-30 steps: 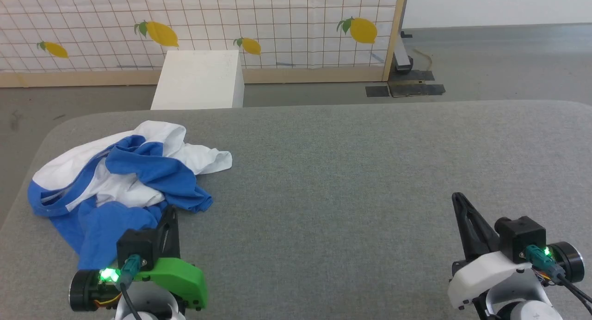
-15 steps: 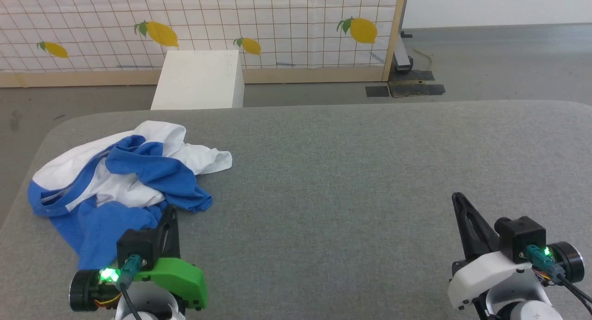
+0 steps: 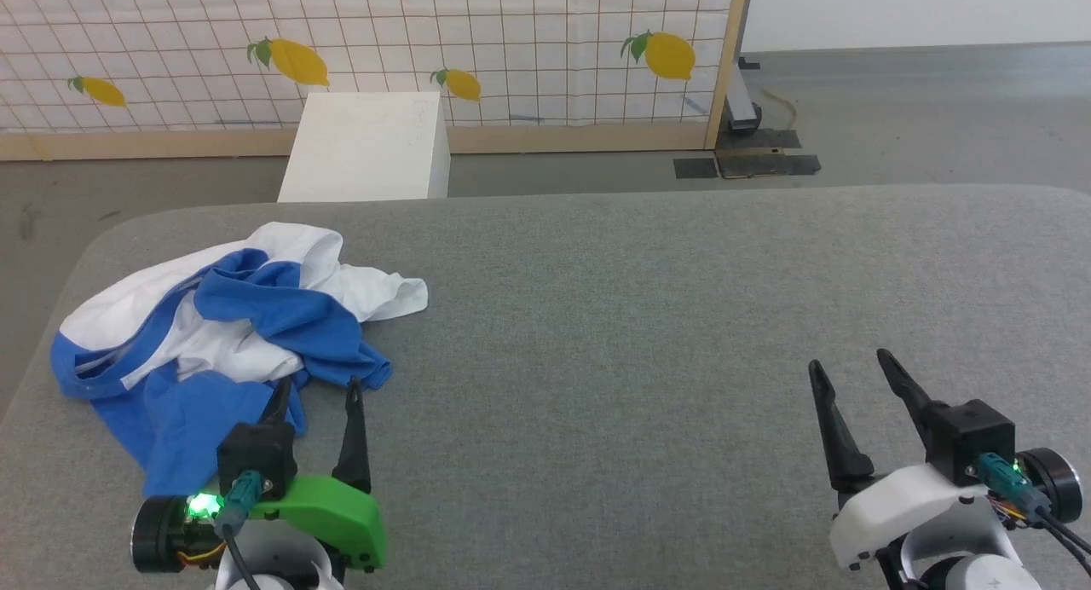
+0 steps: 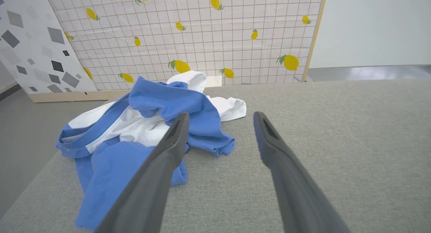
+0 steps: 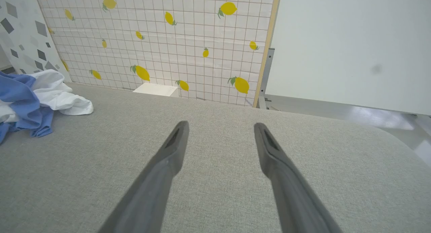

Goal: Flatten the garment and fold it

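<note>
The crumpled white-and-royal-blue cotton T-shirt (image 3: 222, 334) is lying bunched on the grey felt-covered table (image 3: 648, 317), at about 9 o'clock from the table's middle in the head view. Its blue folds are reaching close to the table's rounded left edge, and a white fold is pointing toward 3 o'clock. The left gripper (image 3: 317, 385), on its green mount, is hovering at 7 o'clock, its two dark fingers spread wide and holding nothing. The finger on its 9 o'clock side is overlapping the blue hem, though I cannot tell whether it is touching the cloth. The other finger is standing over bare felt just beside the hem. The right gripper (image 3: 850, 360), on its white mount, is hovering at 4 o'clock, well apart from the shirt, its fingers likewise wide and empty. Bare felt is stretching from 12 round to 5 o'clock, leaving broad open room. Beyond the far edge, at 11 o'clock, a white box (image 3: 366, 147) is standing on the floor before a lemon-printed grid screen (image 3: 511, 53).
</note>
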Robot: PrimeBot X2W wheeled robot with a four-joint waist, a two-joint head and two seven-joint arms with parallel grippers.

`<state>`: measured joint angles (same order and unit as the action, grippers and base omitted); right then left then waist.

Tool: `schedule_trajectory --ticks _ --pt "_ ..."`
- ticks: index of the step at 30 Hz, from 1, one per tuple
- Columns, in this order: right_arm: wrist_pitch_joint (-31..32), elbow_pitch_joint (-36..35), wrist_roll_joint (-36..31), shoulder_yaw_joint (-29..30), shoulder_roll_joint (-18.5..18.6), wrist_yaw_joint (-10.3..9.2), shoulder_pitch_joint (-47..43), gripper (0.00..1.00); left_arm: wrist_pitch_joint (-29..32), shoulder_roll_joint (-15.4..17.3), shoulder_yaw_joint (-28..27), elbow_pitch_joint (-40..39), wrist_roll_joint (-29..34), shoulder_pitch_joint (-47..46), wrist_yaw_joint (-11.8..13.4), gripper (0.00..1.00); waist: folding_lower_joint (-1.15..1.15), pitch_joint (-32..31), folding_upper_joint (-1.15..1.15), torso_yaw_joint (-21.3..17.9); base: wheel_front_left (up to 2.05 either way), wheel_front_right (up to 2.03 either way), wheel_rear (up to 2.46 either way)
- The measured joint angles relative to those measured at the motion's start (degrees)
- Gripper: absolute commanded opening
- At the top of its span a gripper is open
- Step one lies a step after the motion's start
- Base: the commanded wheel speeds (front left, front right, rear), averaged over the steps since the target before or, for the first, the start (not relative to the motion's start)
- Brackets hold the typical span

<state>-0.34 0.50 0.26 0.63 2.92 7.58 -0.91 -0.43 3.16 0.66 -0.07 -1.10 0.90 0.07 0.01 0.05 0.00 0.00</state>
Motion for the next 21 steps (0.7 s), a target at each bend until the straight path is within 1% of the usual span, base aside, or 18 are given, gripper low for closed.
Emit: schedule_trajectory --ticks 21 --pt "-2.4 0.8 2.3 3.4 0.0 0.0 0.0 1.0 -2.4 0.0 0.8 -1.4 -0.9 0.4 0.6 1.0 0.0 0.2 0.0 0.1 0.0 0.0 0.0"
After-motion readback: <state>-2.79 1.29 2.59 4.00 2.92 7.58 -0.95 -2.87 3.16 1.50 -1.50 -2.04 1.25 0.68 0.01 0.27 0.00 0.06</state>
